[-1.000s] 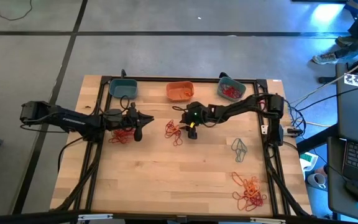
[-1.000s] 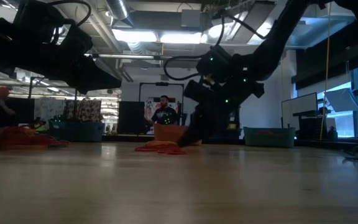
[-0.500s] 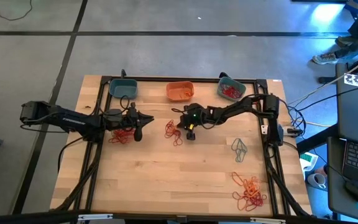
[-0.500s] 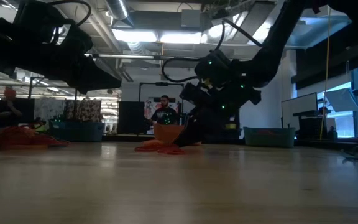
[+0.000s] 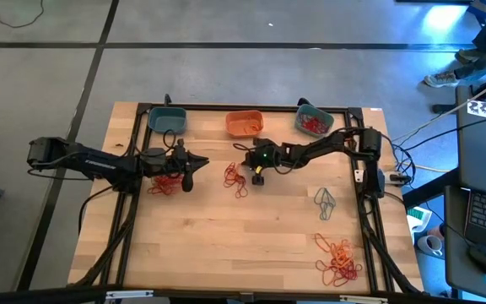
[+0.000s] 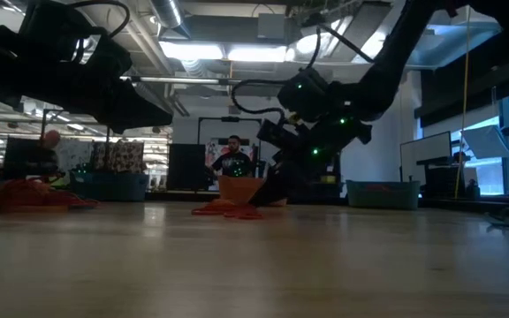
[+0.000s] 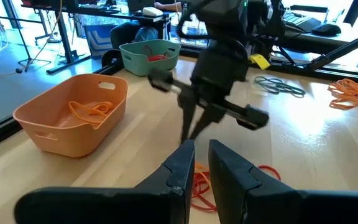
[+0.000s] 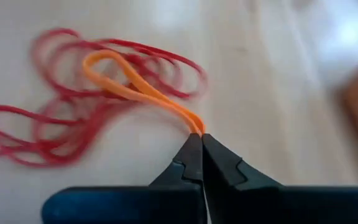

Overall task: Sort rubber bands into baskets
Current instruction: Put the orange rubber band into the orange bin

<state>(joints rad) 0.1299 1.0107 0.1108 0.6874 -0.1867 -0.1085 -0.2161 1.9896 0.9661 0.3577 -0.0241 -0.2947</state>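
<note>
A small tangle of red rubber bands [image 5: 234, 179] with one orange rubber band [image 8: 126, 81] lies mid-table, in front of the orange basket [image 5: 244, 124]. My right gripper [image 5: 257, 178] is at this tangle's right side, shut on the orange band. Two teal baskets [image 5: 167, 119] [image 5: 313, 121] flank the orange one; the right one holds red bands. My left gripper [image 7: 202, 152] hovers left of the tangle with a narrow gap and nothing between its fingers, beside more red bands [image 5: 163, 184]. My right gripper [image 8: 201, 138] pinches one end of the orange band's loop [image 8: 191, 123] at its very fingertips, where the two strands run together. The fingers slant down from the table's right side. The rest of the loop lies on the table over the red bands.
Grey-teal bands [image 5: 324, 201] lie toward the right edge, and a heap of orange bands [image 5: 337, 260] sits near the front right corner. A black frame [image 5: 138, 143] runs along the table's sides. People show in the room beyond the table.
My right gripper has stayed at the tangle, tipped and rolled a little at the wrist, and shut on the orange band. The bands on the table have kept their places.
</note>
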